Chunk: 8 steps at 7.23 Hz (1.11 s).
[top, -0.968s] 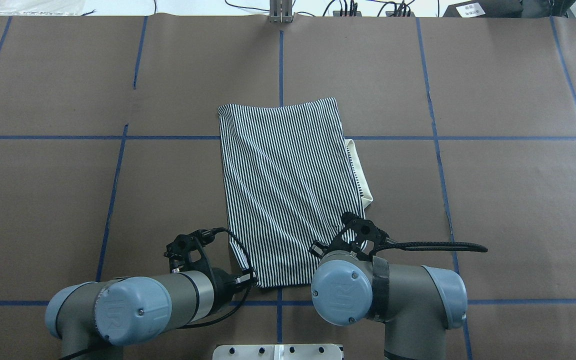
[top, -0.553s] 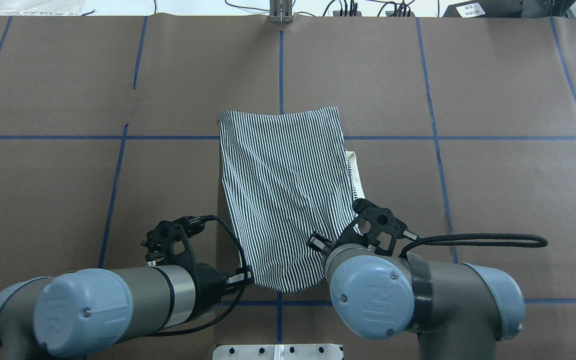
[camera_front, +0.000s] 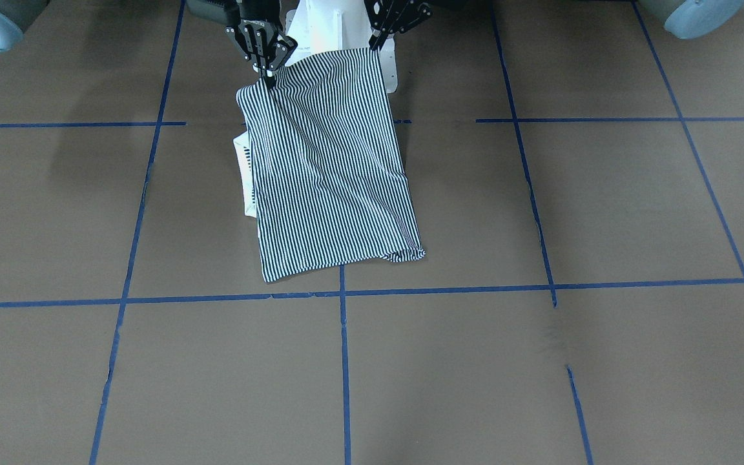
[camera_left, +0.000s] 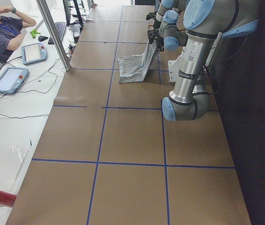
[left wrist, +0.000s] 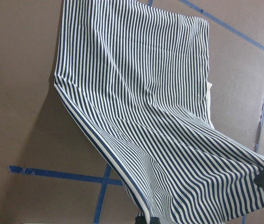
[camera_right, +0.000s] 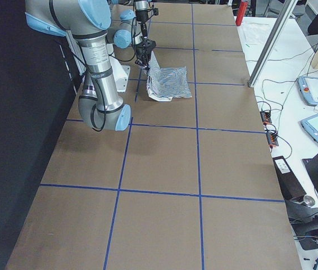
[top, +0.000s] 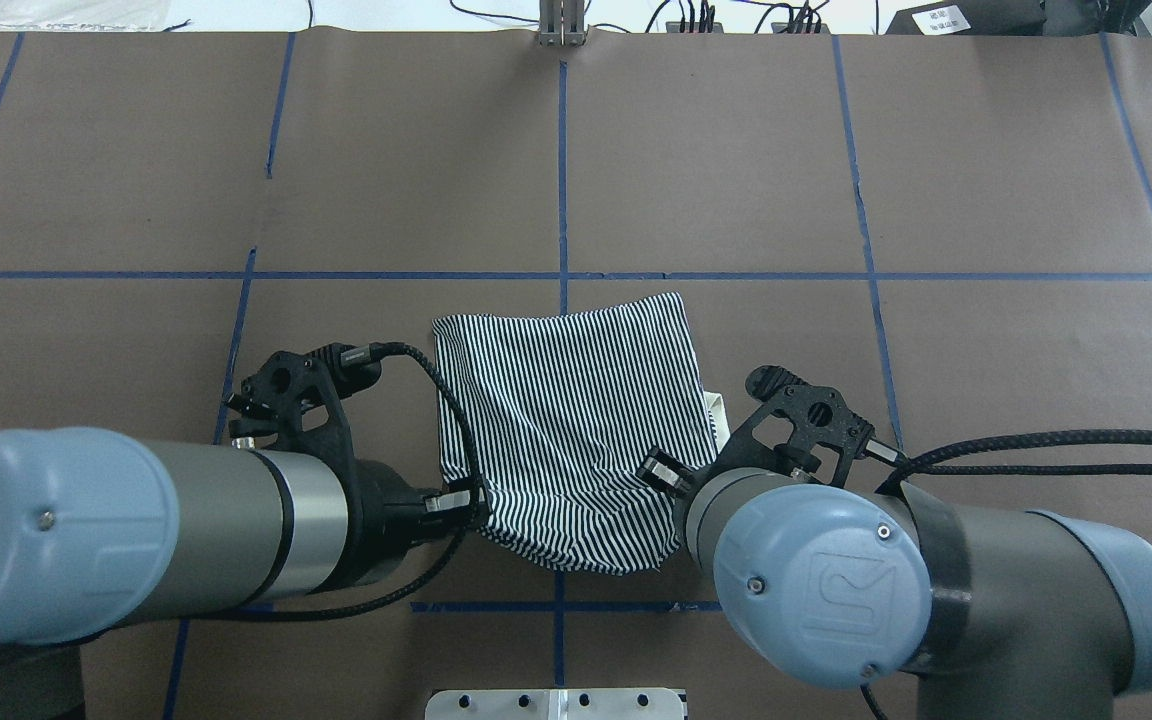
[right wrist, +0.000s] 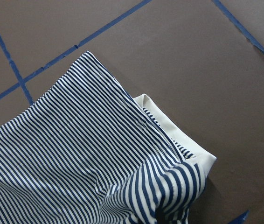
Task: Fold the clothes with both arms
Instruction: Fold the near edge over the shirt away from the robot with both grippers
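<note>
**Striped shirt hanging between my two grippers, far hem on the table**

I hold the polo shirt (camera_front: 330,174) by its near edge, one corner in each hand. My left gripper (camera_front: 372,45) is pressed together on the corner at my left side, and my right gripper (camera_front: 268,73) pinches the opposite corner. In the front-facing view both pairs of fingers close on striped cloth with no gap showing.

Both corners are raised off the table (top: 936,150), close in front of my base. From them the shirt (top: 576,420) slopes down and away from me. Its far hem lies flat on the brown surface, just short of the blue tape line (camera_front: 449,289) that crosses the table. The edge between my hands sags a little in the overhead view.

The cream collar (camera_front: 243,174) pokes out from under the stripes on my right side, below and just beyond my right gripper, and lies against the table. My right wrist camera shows that collar (right wrist: 174,128) folded under the striped layer. My left wrist camera shows mostly stripes, creased on a diagonal, running away from my fingers.
</note>
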Available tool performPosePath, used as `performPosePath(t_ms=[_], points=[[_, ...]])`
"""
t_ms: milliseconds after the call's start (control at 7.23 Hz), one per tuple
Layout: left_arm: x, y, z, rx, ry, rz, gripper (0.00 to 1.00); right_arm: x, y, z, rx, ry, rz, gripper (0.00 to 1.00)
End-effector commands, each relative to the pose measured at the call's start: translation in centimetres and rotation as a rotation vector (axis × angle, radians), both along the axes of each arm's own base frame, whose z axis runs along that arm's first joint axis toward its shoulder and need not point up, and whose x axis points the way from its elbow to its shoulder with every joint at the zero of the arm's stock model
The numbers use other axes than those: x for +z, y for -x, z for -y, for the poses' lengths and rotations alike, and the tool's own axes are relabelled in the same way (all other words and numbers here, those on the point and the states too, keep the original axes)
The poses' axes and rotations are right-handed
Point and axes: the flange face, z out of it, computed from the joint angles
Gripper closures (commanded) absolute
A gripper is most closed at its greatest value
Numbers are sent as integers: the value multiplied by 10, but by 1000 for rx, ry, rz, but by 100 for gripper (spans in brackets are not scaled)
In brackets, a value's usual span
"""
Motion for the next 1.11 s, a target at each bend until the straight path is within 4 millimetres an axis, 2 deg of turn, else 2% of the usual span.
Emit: performPosePath(t_ms=[0, 138, 415, 553, 691, 830, 968], points=[[20, -13, 68, -70, -70, 90, 100, 17, 38, 53, 58, -15, -14, 100], [39, -25, 100, -108, -72, 107, 100, 27, 54, 82, 83, -28, -21, 100], [63, -49, 148, -143, -90, 145, 100, 41, 92, 137, 119, -40, -45, 100], [83, -63, 169, -156, -95, 156, 100, 49, 111, 157, 129, -45, -50, 100], [102, -78, 183, -159, -100, 157, 100, 57, 133, 177, 136, -52, -52, 100], [114, -86, 190, -161, -102, 159, 100, 68, 141, 190, 137, -68, -42, 100], [120, -90, 192, -162, -97, 170, 100, 73, 139, 198, 136, -76, -49, 100]])
